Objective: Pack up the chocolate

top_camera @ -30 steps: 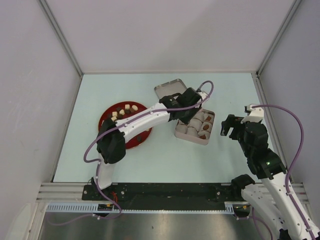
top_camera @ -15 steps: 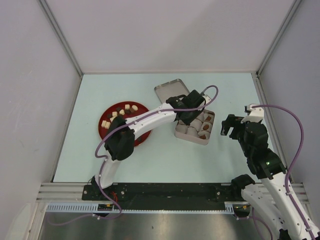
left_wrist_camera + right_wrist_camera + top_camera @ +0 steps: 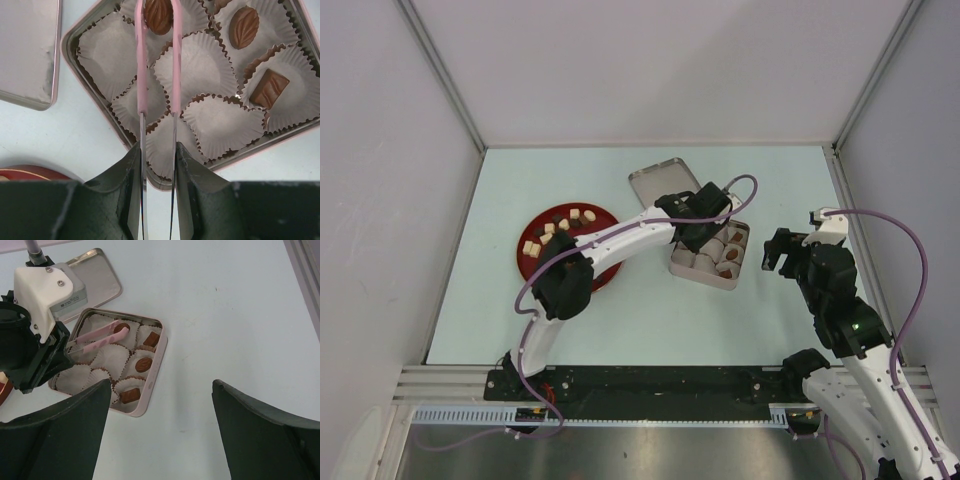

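My left gripper point(image 3: 698, 222) hangs over the square metal tin point(image 3: 678, 266) and is shut on pink tweezers point(image 3: 141, 75). The tweezer tips pinch a dark brown chocolate point(image 3: 159, 15) over a paper cup at the tin's far side; this also shows in the right wrist view point(image 3: 120, 328). Three other brown pieces point(image 3: 244, 27) lie in cups. Several dark and cream-white pieces point(image 3: 560, 225) lie on the red plate point(image 3: 535, 262). My right gripper point(image 3: 159, 390) is open and empty, right of the tin point(image 3: 159, 360).
The tin's lid point(image 3: 660, 180) lies flat behind the tin. Several paper cups point(image 3: 200, 65) in the tin hold nothing. The left arm stretches over the plate's right side. Walls close the table on three sides.
My left arm has swung its elbow right, uncovering more of the plate. The gripper with the tweezers has shifted slightly over the tin. The right arm has not moved.
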You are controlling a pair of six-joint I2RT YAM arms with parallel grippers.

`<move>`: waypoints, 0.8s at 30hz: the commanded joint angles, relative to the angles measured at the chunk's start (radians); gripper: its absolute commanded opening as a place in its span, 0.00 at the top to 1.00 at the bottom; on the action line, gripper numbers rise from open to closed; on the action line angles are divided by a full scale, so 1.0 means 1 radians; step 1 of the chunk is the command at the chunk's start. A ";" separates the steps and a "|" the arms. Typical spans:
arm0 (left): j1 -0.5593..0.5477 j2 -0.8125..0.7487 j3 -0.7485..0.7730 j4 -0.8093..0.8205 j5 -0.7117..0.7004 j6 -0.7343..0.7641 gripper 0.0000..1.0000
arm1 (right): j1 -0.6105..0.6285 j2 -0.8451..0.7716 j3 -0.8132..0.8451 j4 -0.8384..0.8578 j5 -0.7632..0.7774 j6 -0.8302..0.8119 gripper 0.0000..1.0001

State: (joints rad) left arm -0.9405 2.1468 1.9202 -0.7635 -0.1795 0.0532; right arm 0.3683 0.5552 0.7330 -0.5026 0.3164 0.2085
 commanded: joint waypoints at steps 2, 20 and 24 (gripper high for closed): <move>-0.009 -0.001 0.056 0.012 -0.009 0.008 0.67 | -0.005 0.000 -0.003 0.036 0.009 -0.006 0.13; -0.006 -0.166 -0.001 0.090 -0.067 -0.047 0.64 | -0.003 -0.005 -0.001 0.038 0.000 -0.006 0.13; 0.006 -0.258 -0.068 0.118 -0.103 -0.098 0.64 | -0.003 -0.011 -0.001 0.038 0.000 -0.004 0.13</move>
State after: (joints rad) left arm -0.9401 2.0537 1.8885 -0.7227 -0.2222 0.0162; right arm 0.3679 0.5568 0.7330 -0.5026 0.3153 0.2085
